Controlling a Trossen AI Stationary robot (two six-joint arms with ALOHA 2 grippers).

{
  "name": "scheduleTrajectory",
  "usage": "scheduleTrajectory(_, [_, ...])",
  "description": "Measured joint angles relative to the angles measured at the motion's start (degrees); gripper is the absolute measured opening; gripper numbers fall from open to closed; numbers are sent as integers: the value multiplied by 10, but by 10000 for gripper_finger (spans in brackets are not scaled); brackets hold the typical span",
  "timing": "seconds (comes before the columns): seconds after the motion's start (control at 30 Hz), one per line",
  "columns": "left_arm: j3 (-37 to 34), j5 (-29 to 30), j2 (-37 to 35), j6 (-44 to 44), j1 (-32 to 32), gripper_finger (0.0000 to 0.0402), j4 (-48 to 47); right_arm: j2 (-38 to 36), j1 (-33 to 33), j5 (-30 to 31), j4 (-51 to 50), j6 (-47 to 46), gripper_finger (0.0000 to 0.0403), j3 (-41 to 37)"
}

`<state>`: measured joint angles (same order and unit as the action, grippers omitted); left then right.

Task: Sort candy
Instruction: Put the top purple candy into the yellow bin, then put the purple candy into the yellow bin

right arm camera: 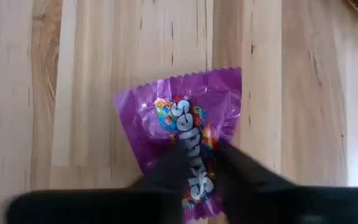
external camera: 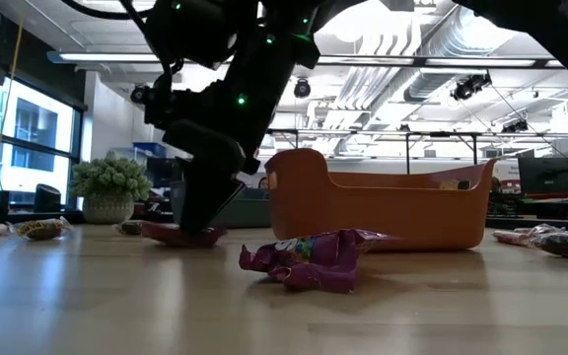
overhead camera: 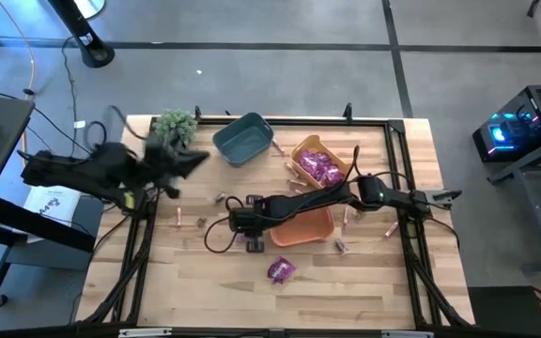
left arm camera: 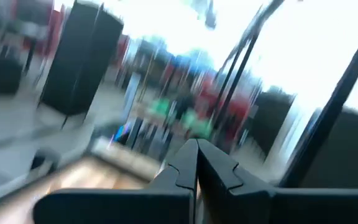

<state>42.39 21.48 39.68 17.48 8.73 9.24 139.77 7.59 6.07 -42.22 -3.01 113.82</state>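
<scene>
- Spreading under everything is the pale wooden slatted table (overhead camera: 252, 282), framed by dark rails and standing in a grey-floored workroom with ceiling ducts showing beyond it in the low view.
- Reaching from three o'clock across the middle in the high view is the dark right arm, its right gripper (right arm camera: 197, 163) pressing down at about eight o'clock from table centre; the fingers are closing onto a shiny purple Skittles packet (right arm camera: 180, 124) lying flat on the wood, pinching its printed middle, probably because that is the thickest part to lift by.
- Hanging out at nine o'clock, over the table's edge, is the dark left arm, well apart from the candy and swinging quickly; its left gripper (left arm camera: 196, 168) is showing its fingers pressed together on nothing.
- Sitting just beside the right arm, near centre, is the shallow orange plastic bin (overhead camera: 303, 225), open side up and within short reach, likely so sorted pieces can be dropped in.
- Standing at about twelve o'clock is the teal plastic bin (overhead camera: 242, 138), and at one o'clock the yellow-orange bin (overhead camera: 301, 148) is holding a heap of magenta packets (overhead camera: 319, 167).
- Resting at eleven o'clock is the round green plant ball (overhead camera: 175, 125).
- Lying loose at six o'clock is a crumpled purple packet (overhead camera: 281, 270), not yet sorted.
- Scattered around the bins are slim pink stick candies (overhead camera: 177, 217) and tiny brownish pieces (overhead camera: 341, 247), all apart from either gripper.
</scene>
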Motion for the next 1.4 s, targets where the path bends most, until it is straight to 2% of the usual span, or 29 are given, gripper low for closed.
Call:
scheduleTrajectory(0.07, [0,-12,-13,-16,0,0,96,-11,-1,0,-6,5,19,-2])
scheduleTrajectory(0.13, [0,-31,-23,-37,0,0,202,-23,-6,5,-19,15,22,1])
scheduleTrajectory(0.27, [1,-59,-33,-91,0,0,351,-74,-24,83,-56,62,5,21])
scheduleTrajectory(0.33, [1,-60,-38,-110,0,0,361,-132,-39,117,-91,75,5,22])
scheduleTrajectory(0.43, [1,-59,-42,-116,0,0,336,-207,-76,135,-125,75,7,12])
scheduleTrajectory(0.57, [0,-57,-38,-96,0,0,286,-292,-135,141,-168,64,3,-58])
scheduleTrajectory(0.67, [0,-57,-27,-73,0,0,264,-390,-184,145,-186,23,2,-134])
scheduleTrajectory(0.77, [0,-57,-13,-67,0,0,270,-471,-226,139,-175,-31,1,-244])
scheduleTrajectory(0.9, [0,-57,-1,-66,-1,0,270,-551,-257,78,-99,-115,11,-386])
scheduleTrajectory(1.0, [0,-57,3,-66,-1,0,271,-581,-270,52,-62,-169,35,-455])
scheduleTrajectory(1.1, [0,-57,4,-66,-1,0,271,-578,-265,35,-69,-199,81,-493])
scheduleTrajectory(1.27, [0,-46,5,-66,-1,0,280,-580,-248,34,-67,-204,175,-497])
scheduleTrajectory(1.4, [0,-43,18,-65,-1,0,257,-588,-212,-50,-12,-206,231,-467])
